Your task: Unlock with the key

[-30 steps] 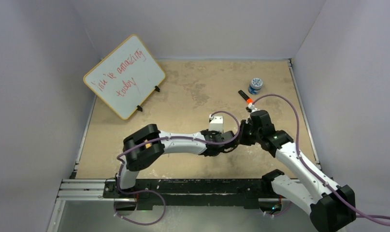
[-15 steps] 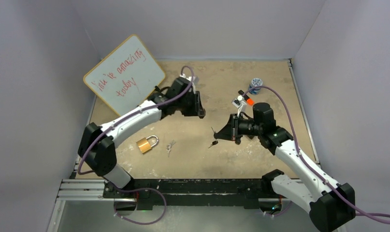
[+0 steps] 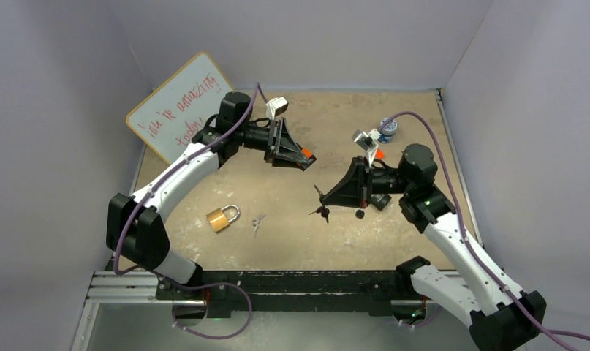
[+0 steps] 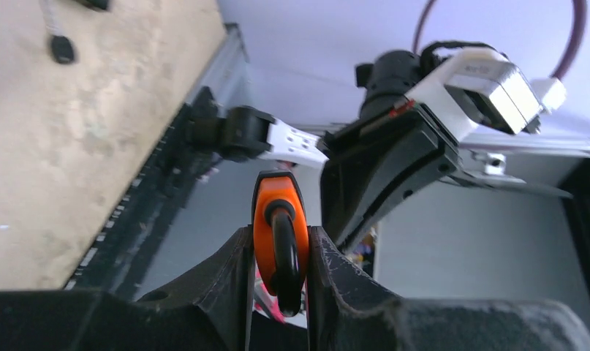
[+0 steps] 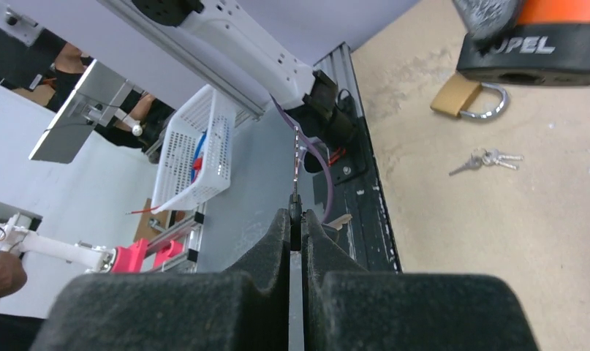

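My left gripper (image 3: 304, 158) is raised over the back left of the table and shut on an orange padlock (image 3: 306, 153) with a black shackle. In the left wrist view the padlock (image 4: 266, 227) stands upright between the fingers of the left gripper (image 4: 280, 252). My right gripper (image 3: 321, 199) faces it from the right and is shut on a thin key (image 3: 322, 213) with black heads dangling below. The right wrist view shows the key (image 5: 295, 208) pinched edge-on in the right gripper (image 5: 295, 219), and the padlock (image 5: 529, 47) at the top right, apart from the key.
A brass padlock (image 3: 222, 217) and a small bunch of silver keys (image 3: 258, 221) lie on the table at the front left. A whiteboard (image 3: 178, 110) leans at the back left. A blue-and-white cup (image 3: 388, 126) stands at the back right. A small black piece (image 3: 360, 214) lies under the right arm.
Both arms have risen and parted from a low huddle at mid-table. The left gripper swung to the back left and turned towards the right one. The brass padlock and silver keys now show.
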You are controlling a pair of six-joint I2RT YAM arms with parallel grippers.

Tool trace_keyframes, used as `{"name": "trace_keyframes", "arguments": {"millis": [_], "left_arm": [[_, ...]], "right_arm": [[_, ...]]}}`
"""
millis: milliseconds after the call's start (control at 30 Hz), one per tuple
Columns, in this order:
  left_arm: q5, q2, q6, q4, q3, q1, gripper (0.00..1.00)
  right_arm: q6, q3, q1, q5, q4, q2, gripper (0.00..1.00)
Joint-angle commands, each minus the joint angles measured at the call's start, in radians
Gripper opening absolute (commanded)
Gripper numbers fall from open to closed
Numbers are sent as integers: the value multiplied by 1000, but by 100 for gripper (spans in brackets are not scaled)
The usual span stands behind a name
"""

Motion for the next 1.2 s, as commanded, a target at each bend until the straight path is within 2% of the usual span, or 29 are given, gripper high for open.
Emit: {"name": "trace_keyframes", "arguments": {"millis": [0,100,200,300,500,800,967,1167], "left_arm": [[217,-89,-310,379,-31,9,0],[257,-114,-320,406,-39,8,0],[290,-148,-325,439,-86,8,0],[313,-169,-331,455,-117,8,0],[325,-173,-347,412,-120,8,0],[328,-142,-356,391,-137,8,0],[326,-128,-361,397,-131,8,0],[328,-123,-370,410,-130,8,0]], "right_arm": [[50,83,-3,-45,40,13,0],[97,99,-3,-1,40,15,0],[238,62,1,11,183,28,0],[284,61,3,6,253,57,0],[255,85,20,-13,249,129,0],[197,106,49,-89,260,144,0],[28,180,60,-133,76,162,0],[21,193,72,-101,62,190,0]]}}
